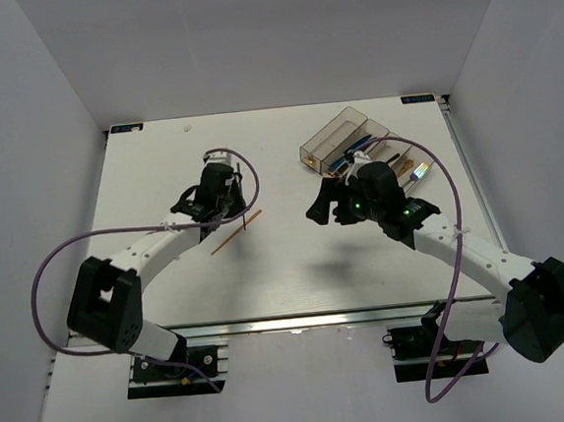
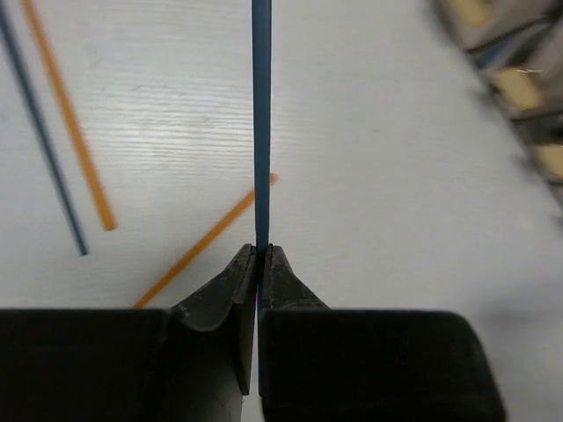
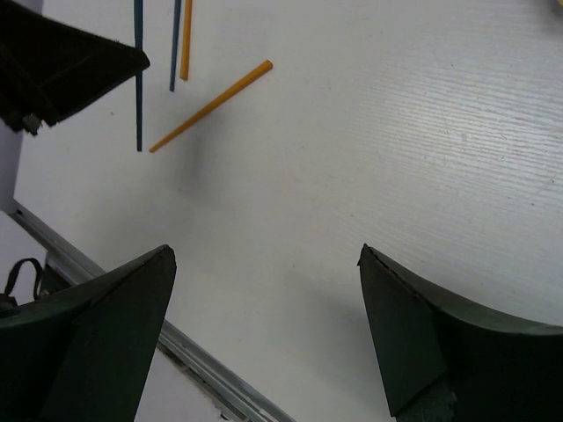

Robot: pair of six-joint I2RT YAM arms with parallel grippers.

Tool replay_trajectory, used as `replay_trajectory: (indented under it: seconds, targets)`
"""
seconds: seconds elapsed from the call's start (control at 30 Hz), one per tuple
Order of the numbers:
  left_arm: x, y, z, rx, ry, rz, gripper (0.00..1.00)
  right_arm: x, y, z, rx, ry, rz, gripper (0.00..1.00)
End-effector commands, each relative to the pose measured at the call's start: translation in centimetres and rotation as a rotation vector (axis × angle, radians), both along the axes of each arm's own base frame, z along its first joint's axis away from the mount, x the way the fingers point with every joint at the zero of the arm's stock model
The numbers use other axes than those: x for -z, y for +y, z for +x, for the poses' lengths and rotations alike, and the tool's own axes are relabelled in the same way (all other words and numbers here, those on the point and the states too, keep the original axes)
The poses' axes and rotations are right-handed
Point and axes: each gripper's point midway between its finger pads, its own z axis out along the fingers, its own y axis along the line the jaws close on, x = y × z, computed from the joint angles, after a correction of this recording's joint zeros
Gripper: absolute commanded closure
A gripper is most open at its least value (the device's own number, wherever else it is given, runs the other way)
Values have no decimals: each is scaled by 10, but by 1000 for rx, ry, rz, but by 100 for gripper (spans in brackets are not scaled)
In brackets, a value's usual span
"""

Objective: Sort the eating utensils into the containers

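A blue chopstick (image 2: 261, 105) is clamped in the left gripper (image 2: 261, 251), the right gripper (image 3: 266, 264) is held agape, and orange chopsticks (image 2: 204, 243) are left unsorted.

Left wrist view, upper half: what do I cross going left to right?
Dark blue stick → orange chopstick → held blue stick, clamped in left gripper → blurred containers. Slanted orange chopstick omitted: it overlaps the held stick.
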Motion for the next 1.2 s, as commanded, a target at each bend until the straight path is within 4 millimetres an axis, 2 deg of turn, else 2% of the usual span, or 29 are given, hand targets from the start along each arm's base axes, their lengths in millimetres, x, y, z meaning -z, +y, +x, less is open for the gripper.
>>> replay_trajectory:
  seconds: [0.0, 0.03, 0.07, 0.13, 0.3, 0.43, 0.53, 0.7, 0.87, 0.97, 1.0, 1.07, 1.13, 1.17]
  targets:
    - [-43, -49, -18, 205, -111, -233, 100, -43, 15, 14, 31, -60, 157, 11]
    - [-51, -58, -24, 241, -129, -281, 100, -55, 20, 20, 36, -91, 195, 11]
    - [-62, -65, -30, 279, -177, -335, 100, -60, 23, 23, 44, -89, 221, 11]
    - [-70, -80, -47, 357, -180, -417, 100, -70, 26, 30, 63, -111, 256, 11]
    - [-84, -97, -70, 463, -192, -509, 100, -77, 39, 47, 75, -103, 293, 16]
    - [-88, -104, -78, 510, -186, -530, 100, -71, 50, 62, 75, -91, 290, 23]
    - [-86, -107, -79, 521, -181, -530, 100, -70, 63, 65, 34, -67, 313, 29]
    - [-75, -108, -76, 509, -152, -501, 100, -72, 71, 68, 16, -66, 351, 31]
    - [-81, -113, -76, 527, -165, -526, 100, -64, 77, 72, 11, -45, 347, 32]
    - [-88, -116, -77, 545, -171, -543, 100, -58, 84, 75, -7, -21, 354, 44]
    - [-88, -116, -78, 548, -171, -544, 100, -57, 86, 76, -14, -14, 361, 54]
    - [-89, -116, -77, 550, -171, -535, 98, -56, 92, 76, -35, -6, 378, 62]
    - [-87, -114, -75, 536, -165, -514, 90, -59, 98, 78, -49, -1, 403, 93]
    - [-91, -113, -72, 531, -171, -507, 83, -59, 98, 80, -47, 4, 404, 100]
